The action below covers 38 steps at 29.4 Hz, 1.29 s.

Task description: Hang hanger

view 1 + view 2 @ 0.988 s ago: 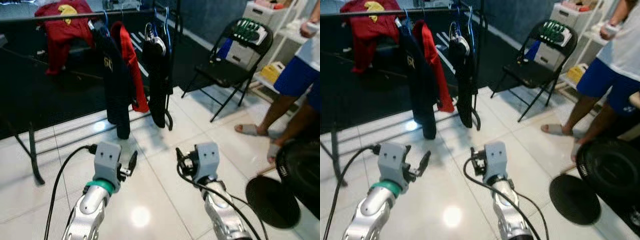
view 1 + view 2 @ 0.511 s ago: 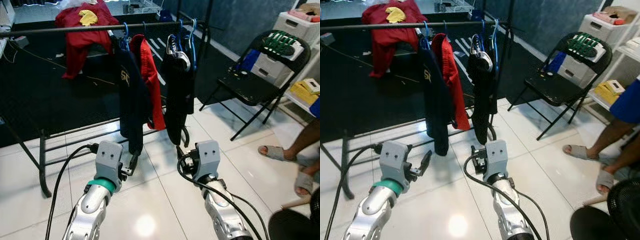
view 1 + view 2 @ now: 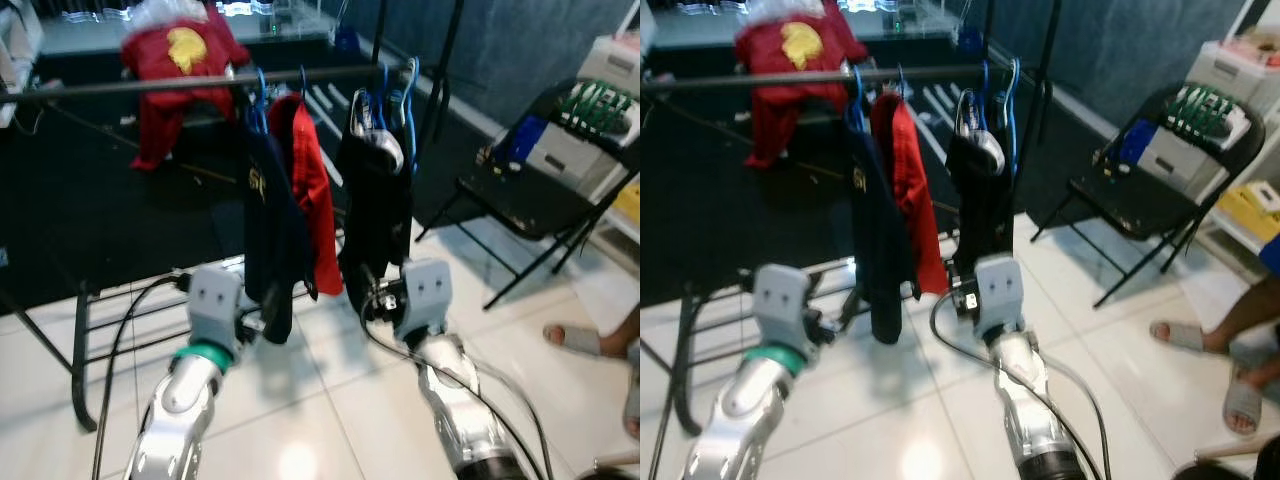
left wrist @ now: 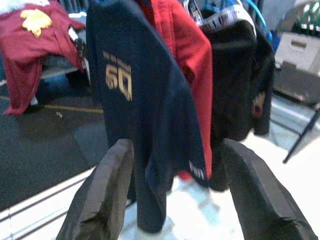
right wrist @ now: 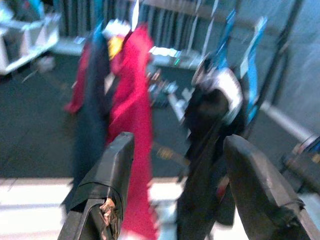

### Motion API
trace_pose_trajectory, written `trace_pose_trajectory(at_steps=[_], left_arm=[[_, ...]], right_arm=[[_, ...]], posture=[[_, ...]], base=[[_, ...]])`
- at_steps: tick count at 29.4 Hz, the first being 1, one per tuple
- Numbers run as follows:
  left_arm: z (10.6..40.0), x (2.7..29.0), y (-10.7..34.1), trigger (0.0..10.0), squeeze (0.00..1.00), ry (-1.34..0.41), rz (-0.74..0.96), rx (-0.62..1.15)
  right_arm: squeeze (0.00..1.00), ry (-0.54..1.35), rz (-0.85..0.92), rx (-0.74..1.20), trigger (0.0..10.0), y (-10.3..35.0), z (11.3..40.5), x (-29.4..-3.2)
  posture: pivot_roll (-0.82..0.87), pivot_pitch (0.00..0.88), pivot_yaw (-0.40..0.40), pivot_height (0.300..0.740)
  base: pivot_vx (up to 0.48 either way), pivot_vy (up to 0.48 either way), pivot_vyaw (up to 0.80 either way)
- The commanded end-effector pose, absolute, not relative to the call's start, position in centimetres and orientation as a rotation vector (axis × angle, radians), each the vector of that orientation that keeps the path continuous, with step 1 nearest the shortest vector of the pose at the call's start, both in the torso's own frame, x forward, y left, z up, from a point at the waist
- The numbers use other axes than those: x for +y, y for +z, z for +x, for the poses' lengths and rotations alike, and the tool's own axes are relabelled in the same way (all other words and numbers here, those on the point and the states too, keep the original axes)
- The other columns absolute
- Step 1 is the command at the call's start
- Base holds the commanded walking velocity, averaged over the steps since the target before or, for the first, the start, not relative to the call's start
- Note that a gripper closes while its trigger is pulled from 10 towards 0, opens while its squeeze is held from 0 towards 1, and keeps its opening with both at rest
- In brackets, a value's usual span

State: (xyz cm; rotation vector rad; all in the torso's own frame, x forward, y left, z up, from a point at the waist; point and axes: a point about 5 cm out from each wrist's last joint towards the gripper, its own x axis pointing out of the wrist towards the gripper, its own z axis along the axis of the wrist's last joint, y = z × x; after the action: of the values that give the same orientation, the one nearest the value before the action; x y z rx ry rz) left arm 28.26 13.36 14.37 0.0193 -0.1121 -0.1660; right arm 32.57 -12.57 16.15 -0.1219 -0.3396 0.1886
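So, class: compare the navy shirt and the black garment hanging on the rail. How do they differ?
The navy shirt bears gold "60" lettering; the black garment has a grey-white collar. The navy shirt hangs against a red garment, nearer the robot's left; the black one hangs nearer the rail's right end. Both hang on blue hangers.

Three garments (image 3: 275, 230) hang on one rail (image 3: 150, 87); one chair (image 3: 540, 200).

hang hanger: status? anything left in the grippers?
Not done yet, grippers still moving in toward the garments: navy shirt, red shirt and black garment all hang on blue hangers from the rail. In hand: nothing; left gripper and right gripper are open, empty.
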Motion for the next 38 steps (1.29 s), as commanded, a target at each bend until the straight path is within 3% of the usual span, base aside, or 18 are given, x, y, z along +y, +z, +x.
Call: trace_pose_trajectory(at_steps=[1, 11, 19, 38], left_arm=[[28.2, 13.2, 14.4, 10.0, 0.00, -0.165, 0.013, -0.112], [28.1, 14.0, 14.4, 10.0, 0.00, -0.107, 0.003, -0.104], [27.9, 14.1, 14.6, 10.0, 0.00, -0.099, 0.006, -0.102], [26.7, 13.6, 16.7, 10.0, 0.00, -0.115, 0.012, -0.171]], right_arm=[[0.00, 0.158, -0.113, -0.332, 10.0, 16.1, 32.6, -13.3], [0.00, 0.164, -0.123, -0.360, 10.0, 17.2, 32.8, -14.1], [0.00, 0.228, -0.086, -0.369, 10.0, 18.3, 33.1, -13.3], [0.00, 0.251, -0.073, -0.355, 10.0, 18.2, 32.9, -13.1]], posture=[[-0.02, 0.026, 0.035, 0.740], [-0.02, 0.033, 0.039, 0.740], [-0.01, 0.034, 0.038, 0.740], [-0.01, 0.042, 0.047, 0.740]], base=[[0.465, 0.000, 0.00], [0.462, 0.000, 0.00], [0.415, 0.000, 0.00], [0.000, 0.000, 0.00]])
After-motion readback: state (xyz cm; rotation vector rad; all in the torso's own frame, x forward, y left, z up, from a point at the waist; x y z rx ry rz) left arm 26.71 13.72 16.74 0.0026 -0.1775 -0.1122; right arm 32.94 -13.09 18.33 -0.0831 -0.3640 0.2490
